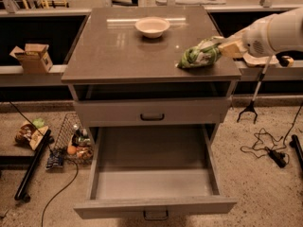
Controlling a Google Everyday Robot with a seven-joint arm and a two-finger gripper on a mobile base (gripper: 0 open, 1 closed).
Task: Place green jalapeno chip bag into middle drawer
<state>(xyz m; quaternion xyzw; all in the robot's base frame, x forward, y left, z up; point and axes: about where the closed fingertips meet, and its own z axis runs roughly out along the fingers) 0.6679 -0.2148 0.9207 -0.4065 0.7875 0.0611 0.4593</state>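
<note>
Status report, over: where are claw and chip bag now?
Claw at right end of green jalapeno chip bag, front right of cabinet top. Middle drawer open below. Nothing between them.

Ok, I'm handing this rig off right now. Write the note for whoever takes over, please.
Gripper: at the right side of the cabinet top, against the right end of the green jalapeno chip bag. Grasp not confirmed.
Bag: at the top's front right corner, not in the drawer.
Middle drawer: pulled out below, grey floor showing.
Done: drawer open, gripper at the bag.
Left: confirm the hold, carry the bag forward and down, release it in the drawer. The white bowl sits at the back, likely out of the path.
</note>
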